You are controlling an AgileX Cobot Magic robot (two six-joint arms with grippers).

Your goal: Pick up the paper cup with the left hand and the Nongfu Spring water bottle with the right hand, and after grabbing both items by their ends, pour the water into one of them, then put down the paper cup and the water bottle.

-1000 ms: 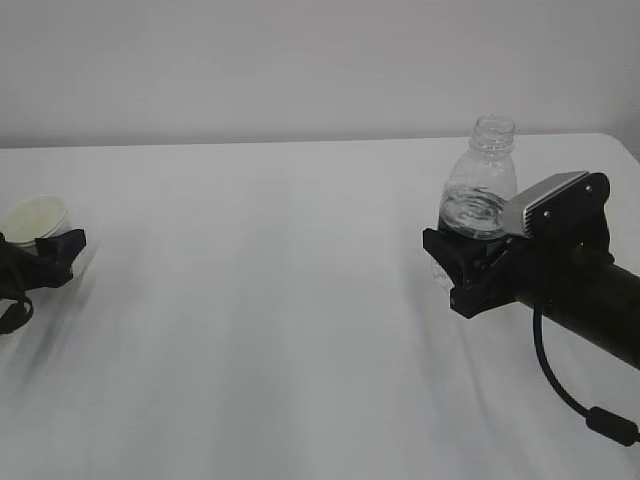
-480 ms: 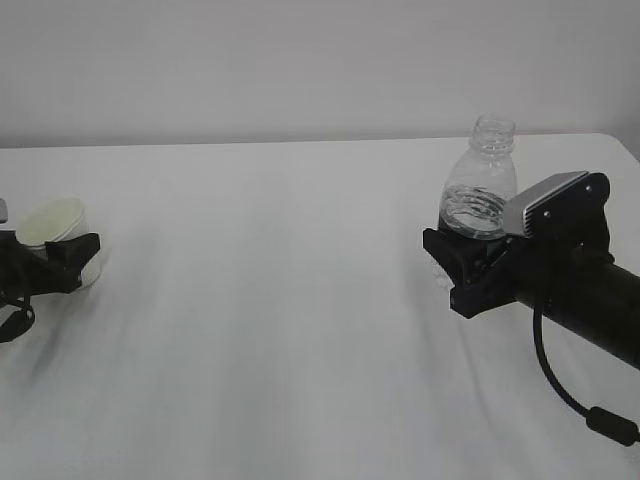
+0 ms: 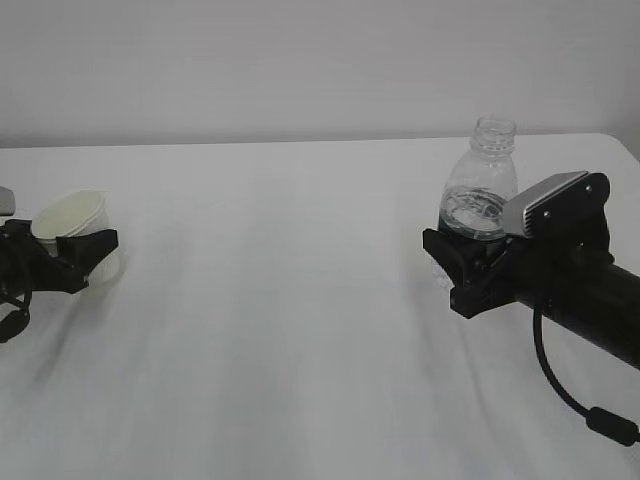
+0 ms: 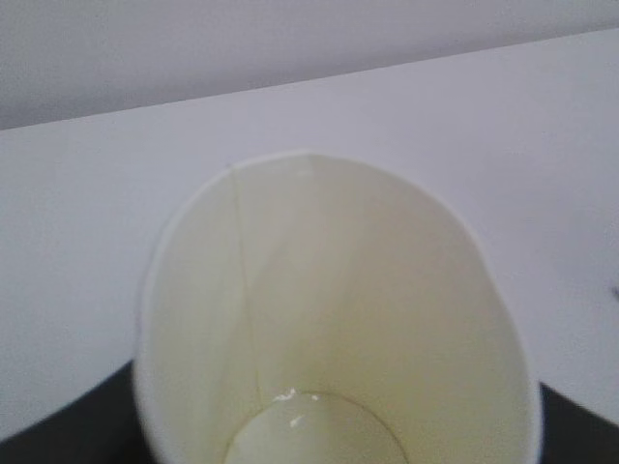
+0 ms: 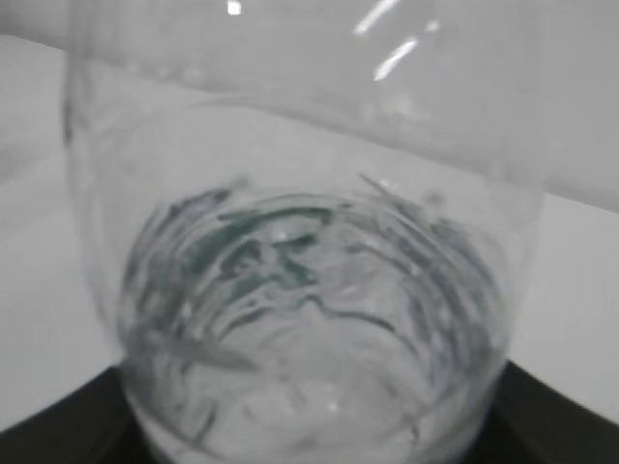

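at frame left the left gripper (image 3: pixel 85 255) pinches the paper cup (image 3: pixel 75 222) low, tilted; at right the right gripper (image 3: pixel 462 262) clamps the nongfu spring water bottle (image 3: pixel 478 195) low, leaving its mouth free to pour.

A white table (image 3: pixel 300 300) is seen filling most of the exterior view, its surface smooth and matte, with faint soft shadows spread across it. Its far edge is set against a plain pale grey wall (image 3: pixel 300 70), and a thin darker line is formed where the two meet. The table's far right corner is rounded. The scene is lit evenly and diffusely. The same table and wall are glimpsed in the left wrist view.
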